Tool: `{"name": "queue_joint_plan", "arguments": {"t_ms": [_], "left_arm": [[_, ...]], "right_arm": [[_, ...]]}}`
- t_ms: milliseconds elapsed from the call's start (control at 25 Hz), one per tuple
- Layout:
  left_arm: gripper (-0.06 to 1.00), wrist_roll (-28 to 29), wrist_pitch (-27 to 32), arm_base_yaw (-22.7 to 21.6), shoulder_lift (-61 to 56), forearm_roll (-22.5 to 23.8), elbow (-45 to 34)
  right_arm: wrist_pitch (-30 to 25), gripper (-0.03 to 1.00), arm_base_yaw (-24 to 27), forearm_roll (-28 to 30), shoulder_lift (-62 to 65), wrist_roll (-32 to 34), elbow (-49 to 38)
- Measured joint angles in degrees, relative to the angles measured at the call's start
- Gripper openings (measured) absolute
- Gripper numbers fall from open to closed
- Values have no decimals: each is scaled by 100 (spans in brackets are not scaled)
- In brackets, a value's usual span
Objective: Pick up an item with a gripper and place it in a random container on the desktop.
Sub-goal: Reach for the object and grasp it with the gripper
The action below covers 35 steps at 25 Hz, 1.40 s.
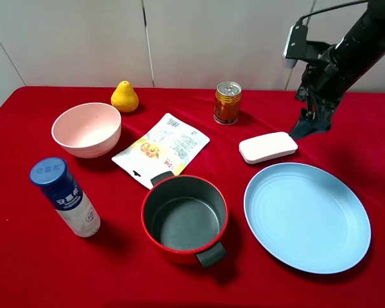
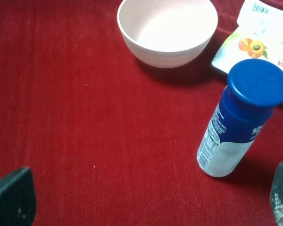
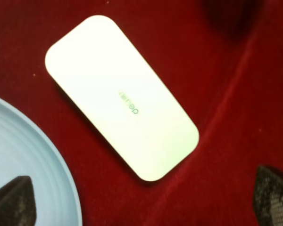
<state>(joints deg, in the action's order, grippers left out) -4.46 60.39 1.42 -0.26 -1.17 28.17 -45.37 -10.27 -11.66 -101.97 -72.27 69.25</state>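
Observation:
The white soap-like bar lies flat on the red cloth, just beyond the far rim of the light blue plate. My right gripper hangs open and empty just right of the bar and a little above it. In the right wrist view the bar lies between and ahead of the two fingertips, with the plate's rim beside it. My left gripper is open and empty over the cloth, out of the exterior view; only its fingertips show.
A red pot stands left of the plate. A printed snack pouch, an orange can, a pink bowl, a yellow pear and a blue-capped bottle stand around. The left wrist view shows the bottle and bowl.

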Motion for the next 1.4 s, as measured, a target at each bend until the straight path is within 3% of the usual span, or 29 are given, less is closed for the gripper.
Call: {"name": "queue_joint_plan", "arguments": {"t_ms": [680, 1400], "left_arm": [[99, 0, 0, 0, 0, 0, 0], [99, 0, 0, 0, 0, 0, 0]], "right_arm": [[300, 69, 0, 19, -702, -435, 6], [328, 69, -594, 130, -1557, -645, 531]]}}
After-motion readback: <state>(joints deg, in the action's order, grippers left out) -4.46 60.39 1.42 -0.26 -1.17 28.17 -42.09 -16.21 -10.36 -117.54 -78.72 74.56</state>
